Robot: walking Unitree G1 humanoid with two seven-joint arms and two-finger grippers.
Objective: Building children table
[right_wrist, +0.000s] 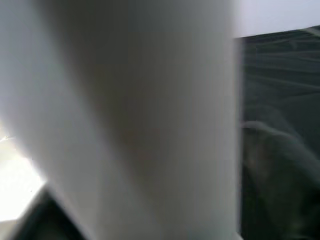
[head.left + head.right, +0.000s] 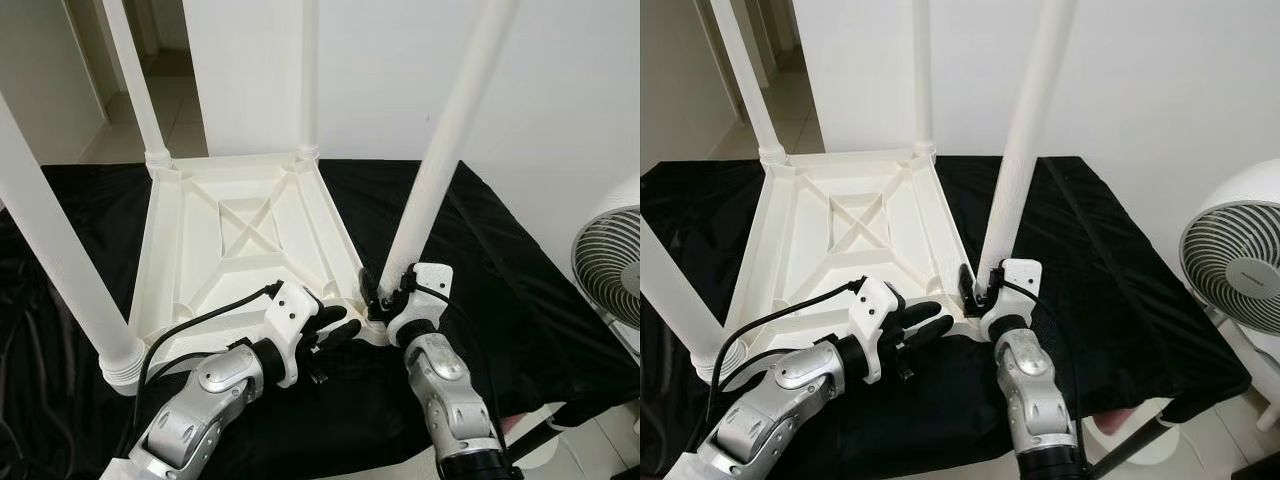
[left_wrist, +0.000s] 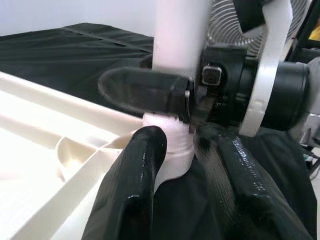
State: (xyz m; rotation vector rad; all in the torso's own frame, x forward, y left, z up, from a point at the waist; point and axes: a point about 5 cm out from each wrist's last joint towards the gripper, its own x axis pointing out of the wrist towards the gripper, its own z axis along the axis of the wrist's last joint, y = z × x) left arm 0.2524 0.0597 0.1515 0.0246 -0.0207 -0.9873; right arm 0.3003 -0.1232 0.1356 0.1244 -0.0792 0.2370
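A white children's table (image 2: 240, 240) lies upside down on a black cloth, with its legs standing up. My right gripper (image 2: 381, 296) is shut on the near right leg (image 2: 440, 160) just above its socket at the table's corner. The leg (image 1: 140, 120) is a close blur in the right wrist view. My left gripper (image 2: 338, 324) lies low at the table's near edge, open, and points at that same socket. In the left wrist view its two black fingers (image 3: 135, 185) flank the leg's base (image 3: 172, 150), and the right gripper's finger (image 3: 145, 92) crosses the leg.
Three more legs stand at the near left (image 2: 60, 270), far left (image 2: 135, 80) and far middle (image 2: 308, 75). A white fan (image 2: 1235, 250) stands on the floor to the right. The black cloth (image 2: 500, 260) ends close before me. A doorway opens at the back left.
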